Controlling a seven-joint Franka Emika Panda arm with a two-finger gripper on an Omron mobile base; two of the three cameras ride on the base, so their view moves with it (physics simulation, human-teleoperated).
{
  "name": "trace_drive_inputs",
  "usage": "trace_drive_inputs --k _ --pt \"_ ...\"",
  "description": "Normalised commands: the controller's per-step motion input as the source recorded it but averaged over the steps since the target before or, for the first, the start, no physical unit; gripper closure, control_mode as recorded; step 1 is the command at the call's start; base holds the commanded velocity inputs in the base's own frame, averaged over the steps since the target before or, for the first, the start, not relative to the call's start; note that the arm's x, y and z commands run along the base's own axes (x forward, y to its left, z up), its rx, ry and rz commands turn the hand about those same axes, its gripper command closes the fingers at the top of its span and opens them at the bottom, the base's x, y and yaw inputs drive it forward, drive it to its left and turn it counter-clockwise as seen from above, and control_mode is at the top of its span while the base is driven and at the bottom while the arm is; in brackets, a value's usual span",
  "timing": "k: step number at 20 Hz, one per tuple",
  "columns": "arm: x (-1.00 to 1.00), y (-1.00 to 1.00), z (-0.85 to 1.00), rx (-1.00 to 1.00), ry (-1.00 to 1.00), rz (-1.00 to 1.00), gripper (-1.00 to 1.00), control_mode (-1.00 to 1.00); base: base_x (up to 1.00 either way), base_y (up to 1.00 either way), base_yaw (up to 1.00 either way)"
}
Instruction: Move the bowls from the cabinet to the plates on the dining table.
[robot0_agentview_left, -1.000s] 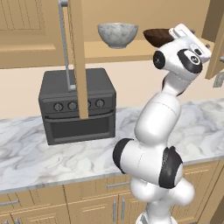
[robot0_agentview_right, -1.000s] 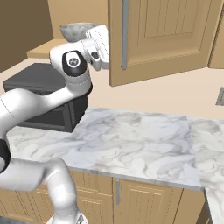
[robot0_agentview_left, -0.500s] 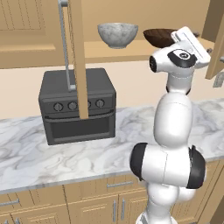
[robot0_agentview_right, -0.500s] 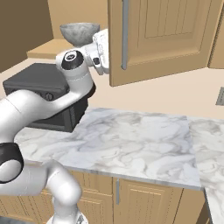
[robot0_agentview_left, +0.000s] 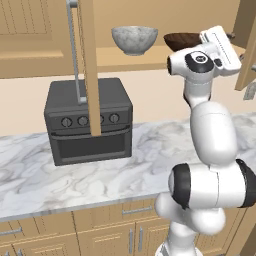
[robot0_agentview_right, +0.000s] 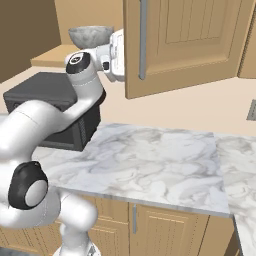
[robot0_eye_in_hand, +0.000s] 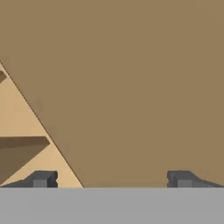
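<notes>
Claw (robot0_eye_in_hand: 111, 179) wide open, holding nothing, up inside the cabinet (robot0_agentview_left: 150, 57); wooden bowl (robot0_agentview_left: 182, 41) just left of it, marble bowl (robot0_agentview_left: 134, 40) further left

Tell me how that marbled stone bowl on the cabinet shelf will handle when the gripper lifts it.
The stone bowl looks thick-walled, so probably heavy for its size and rigid. Its glossy rounded sides may be slippery. It narrows toward its base, so a sideways nudge might rock it on the shelf.
</notes>
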Motion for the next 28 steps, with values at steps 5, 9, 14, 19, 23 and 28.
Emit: trace_drive_inputs --k 5,9,14,19,23,28 --pt "-0.22 0.00 0.27 0.05 -0.05 -0.16 -1.00 -1.00 0.00 0.00 0.00" --pt "-0.31 -0.16 0.22 0.05 -0.06 -0.07 -1.00 -1.00 0.00 0.00 0.00" --pt "-0.39 -0.20 0.05 0.02 -0.12 -0.02 -1.00 -1.00 0.00 0.00 0.00" --pt "-0.37 -0.29 0.07 0.02 -0.11 -0.01 -1.00 -1.00 0.00 0.00 0.00" --pt "-0.29 -0.48 0.01 0.10 -0.05 0.01 -1.00 -1.00 0.00 0.00 0.00" --pt "-0.21 -0.48 -0.01 0.13 -0.02 0.03 -1.00 -1.00 0.00 0.00 0.00"
